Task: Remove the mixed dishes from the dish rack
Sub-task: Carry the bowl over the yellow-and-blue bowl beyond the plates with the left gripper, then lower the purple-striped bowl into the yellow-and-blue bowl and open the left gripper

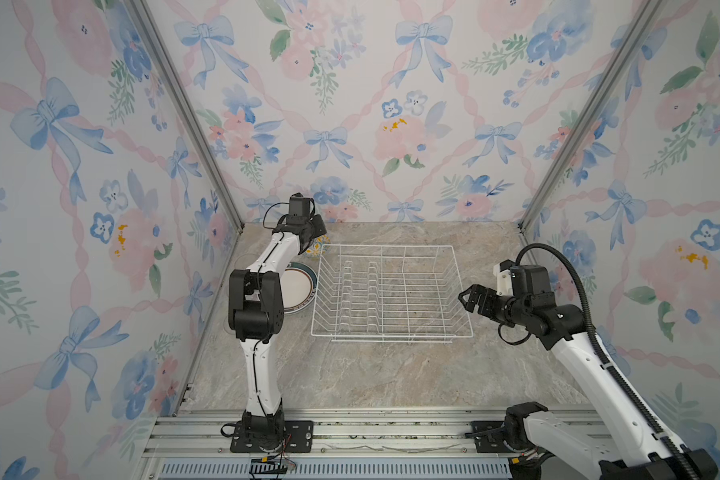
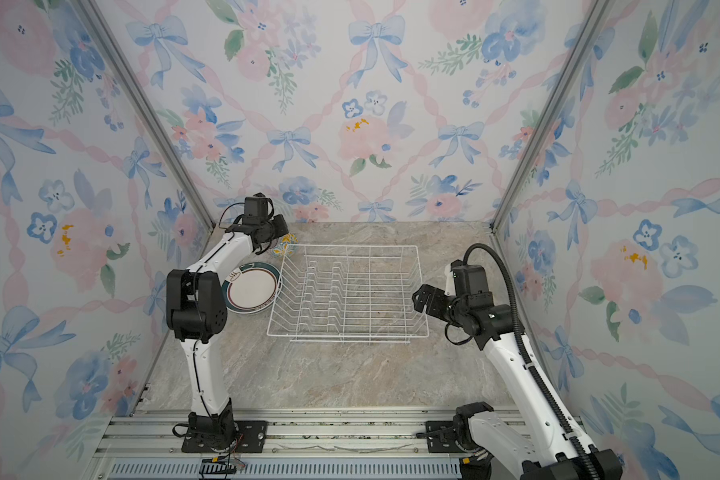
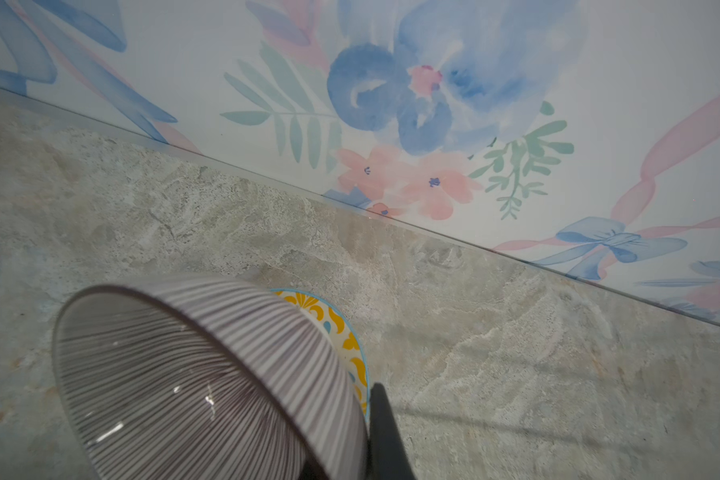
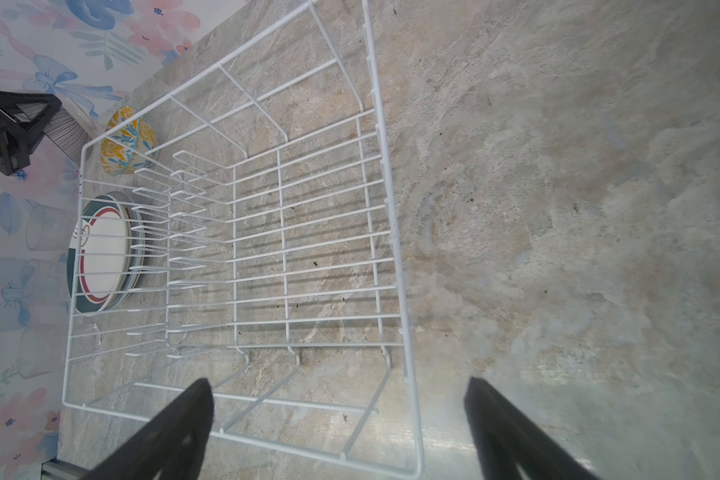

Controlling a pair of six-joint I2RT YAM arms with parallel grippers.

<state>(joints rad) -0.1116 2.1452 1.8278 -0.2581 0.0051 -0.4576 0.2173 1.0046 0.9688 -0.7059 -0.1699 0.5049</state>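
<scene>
At the far left, close to the side wall, faint outlines in the right wrist view seem to be clear glass cups (image 4: 46,228), though the glass is hard to make out there. Next to them a stack of plates lies flat on the marble-look tabletop (image 1: 371,374), the teal-brown rimmed plate (image 1: 298,286) on top, just beside the left wall of the dish rack (image 1: 391,334) and outside it.

Behind the plates, near the back wall, the left gripper (image 1: 316,230) is clenched on the rim of the purplish striped bowl (image 3: 192,374), one dark finger (image 3: 381,415) pressed to its outer side. The bowl hangs tilted, its mouth turned to the wrist camera. The yellow-blue patterned bowl (image 4: 127,141) stands upright on the tabletop just beside it, at the rack's back left corner.

The white wire rack sits mid-table in both top views, only marble showing through its wires and prongs.

On the right, the right gripper (image 1: 468,297) hovers by the rack's right rim with its jaws spread wide, grasping nothing.
</scene>
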